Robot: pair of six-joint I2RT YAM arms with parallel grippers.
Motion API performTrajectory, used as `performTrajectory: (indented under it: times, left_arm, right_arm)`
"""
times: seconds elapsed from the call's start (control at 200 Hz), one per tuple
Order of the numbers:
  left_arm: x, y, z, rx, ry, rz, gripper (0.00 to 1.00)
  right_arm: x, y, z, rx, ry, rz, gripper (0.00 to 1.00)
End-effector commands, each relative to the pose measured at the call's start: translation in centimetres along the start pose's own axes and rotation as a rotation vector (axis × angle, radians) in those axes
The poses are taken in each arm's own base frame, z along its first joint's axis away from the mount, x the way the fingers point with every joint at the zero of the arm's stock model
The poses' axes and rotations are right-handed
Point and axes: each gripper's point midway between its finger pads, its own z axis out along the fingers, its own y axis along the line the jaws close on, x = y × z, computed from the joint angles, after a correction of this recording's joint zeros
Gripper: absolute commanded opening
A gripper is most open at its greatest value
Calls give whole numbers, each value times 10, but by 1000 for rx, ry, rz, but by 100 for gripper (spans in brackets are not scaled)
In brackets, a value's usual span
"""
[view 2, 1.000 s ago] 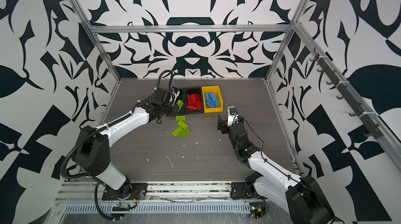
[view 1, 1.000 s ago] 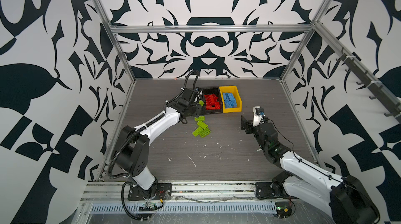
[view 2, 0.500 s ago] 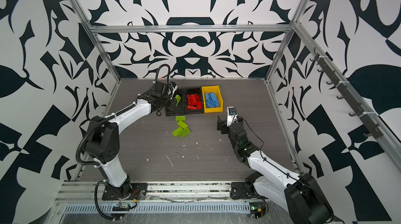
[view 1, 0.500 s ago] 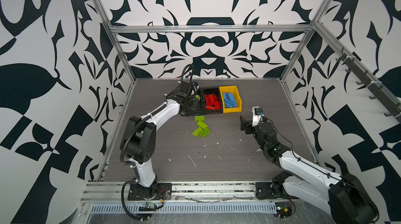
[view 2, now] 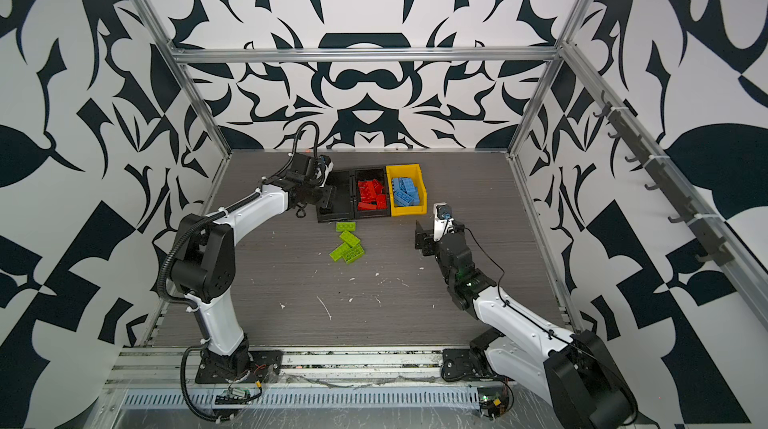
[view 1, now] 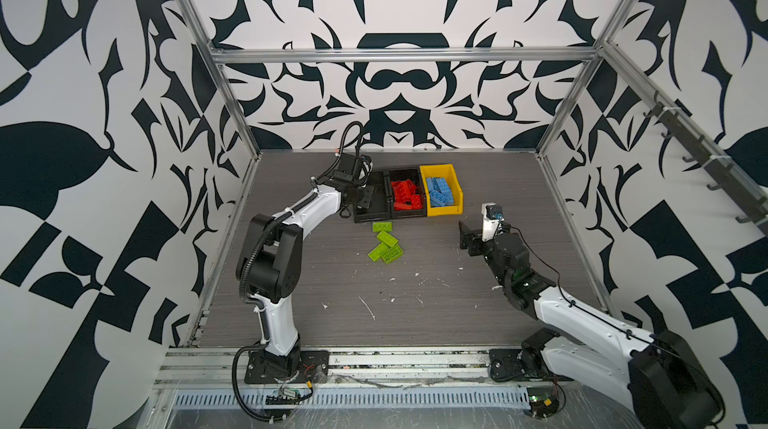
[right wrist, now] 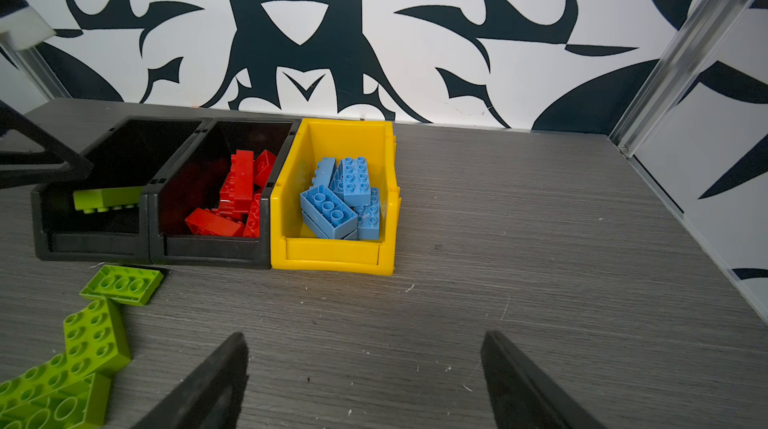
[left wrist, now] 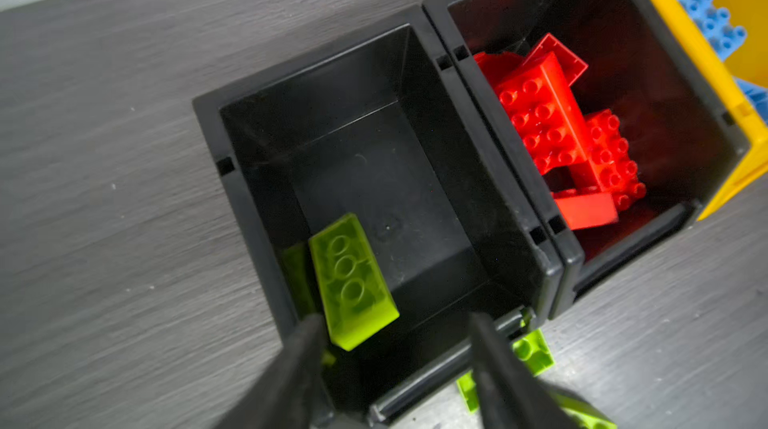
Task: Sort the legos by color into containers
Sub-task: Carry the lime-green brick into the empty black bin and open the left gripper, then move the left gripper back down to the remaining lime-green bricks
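My left gripper hangs open over the left black container. A lime green lego sits tilted inside that container by its wall, free of both fingers; it also shows in the right wrist view. Several more green legos lie on the table in front of the containers. Red legos fill the middle black container, and blue legos fill the yellow container. My right gripper is open and empty above bare table, to the right of the green legos.
The three containers stand side by side near the back wall. Small white flecks are scattered on the grey table in front. Aluminium frame posts and patterned walls close in the table on three sides.
My left gripper carried a green lego from the table's middle to above the left black container and opened; the lego now sits in the container. The right arm stayed still.
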Motion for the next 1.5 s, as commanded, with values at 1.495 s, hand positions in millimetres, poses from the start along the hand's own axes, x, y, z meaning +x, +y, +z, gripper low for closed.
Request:
performTrajectory:
  times: [1.495]
  left_arm:
    - [162, -140, -26, 295, 264, 185, 72]
  right_arm:
    - [-16, 13, 7, -51, -12, 19, 90]
